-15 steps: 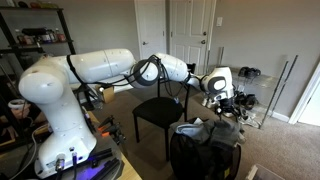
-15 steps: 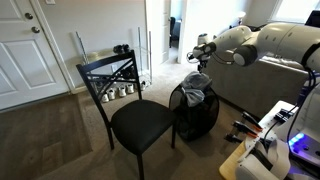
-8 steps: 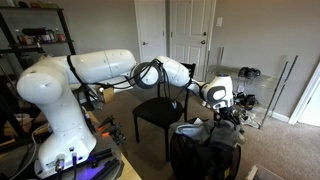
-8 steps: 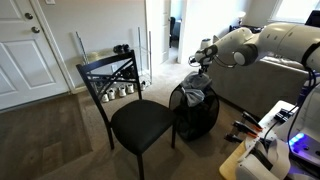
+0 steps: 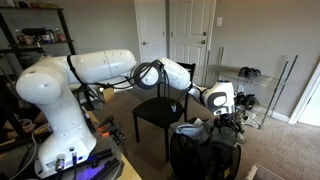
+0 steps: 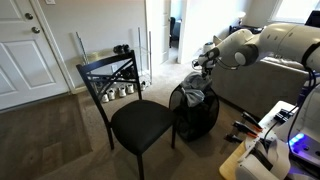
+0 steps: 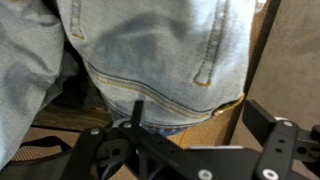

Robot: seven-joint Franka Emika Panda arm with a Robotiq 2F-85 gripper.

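Looking down from the wrist onto a pair of light-blue jeans (image 7: 150, 50) — faded denim, bunched and creased, filling nearly everything ahead of the pincer (image 7: 196, 115). Palest across the broad middle panel, darker in the folds off to one side. Sewn in tan-gold thread: a curved double seam (image 7: 170, 112) running crosswise just in front of the fingertips, and a narrow stitched loop (image 7: 210, 45) lying lengthwise farther ahead. Fingers (image 7: 278, 135) held wide apart, clamped on nothing, bare denim showing in the gap between them; impossible to tell from here whether touching the cloth or just short of it. Past the edge of the jeans, beside the finger at the right of the wrist view, a strip of the sofa's grey side (image 7: 295, 50). Seen in an exterior view with the pincer (image 5: 224, 113) pointing down right above the open mouth of a black hamper (image 5: 205, 158), the jeans (image 5: 195, 128) heaped at the very top, directly beneath the tips and spilling a little over the rim. Same arrangement in an exterior view from the opposite side of the room: pincer (image 6: 204, 62) close over the pile, jeans (image 6: 193, 92) reading blue-grey there, slumped inside the hamper (image 6: 200, 122). Just beside the hamper, lower than the pincer and off to its side — a black metal-framed chair (image 6: 135, 120) with a padded seat (image 5: 158, 112), also visible behind the pincer, toward the arm's base.
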